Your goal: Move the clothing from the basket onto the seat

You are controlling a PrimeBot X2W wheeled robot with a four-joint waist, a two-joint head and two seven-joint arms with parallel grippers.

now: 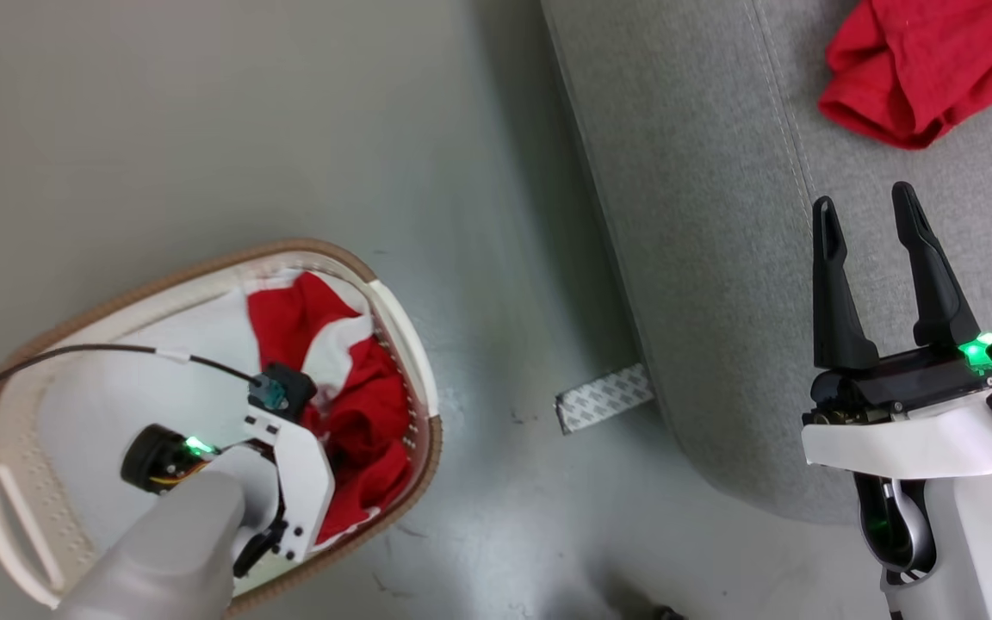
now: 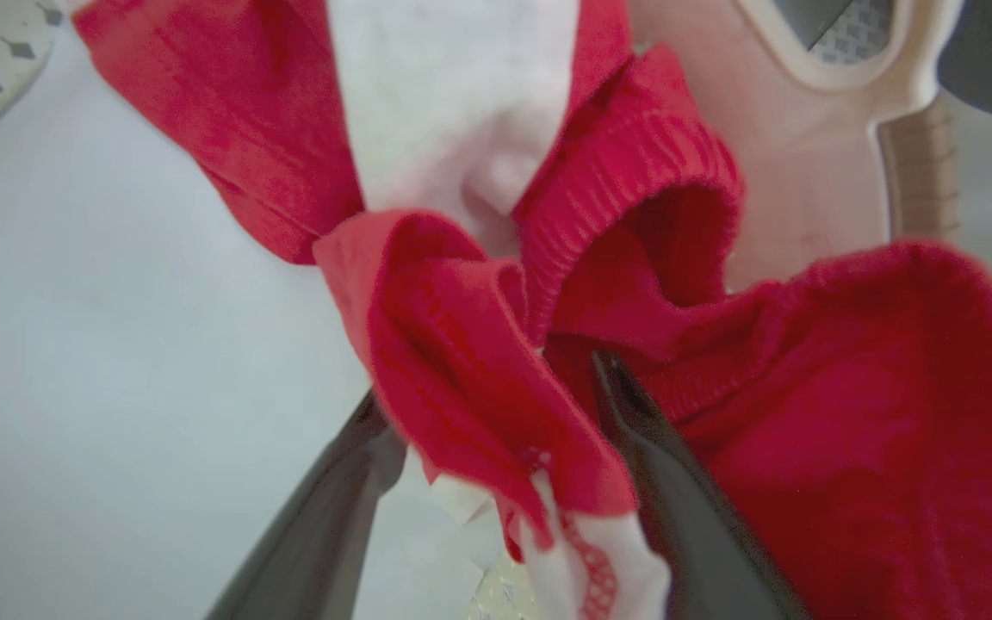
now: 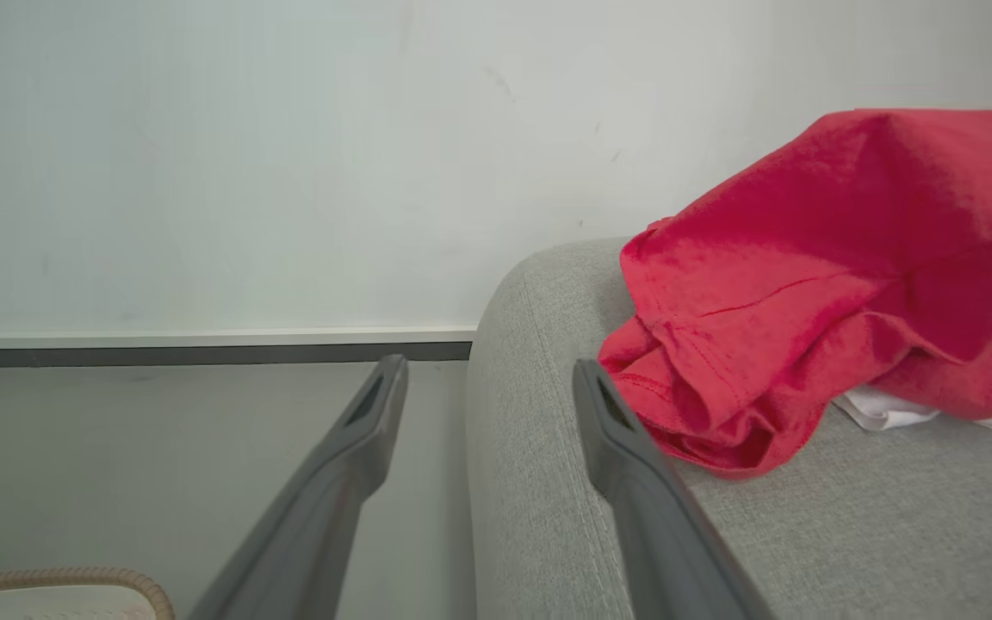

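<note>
The left claw (image 2: pixel 487 405) sits spread around a fold of the red clothing (image 1: pixel 362 413) in the basket (image 1: pixel 414 344) (one piece (image 1: pixel 909 77) already lies on the sofa (image 1: pixel 720 284)), so it should pinch deep before lifting, while the right claw (image 1: pixel 868 207) hangs open.

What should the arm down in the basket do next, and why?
Probably close the left gripper: its fingers stand apart on either side of a red fold of the clothing in the basket, so a pinch should catch it. One red garment already lies on the seat.
</note>
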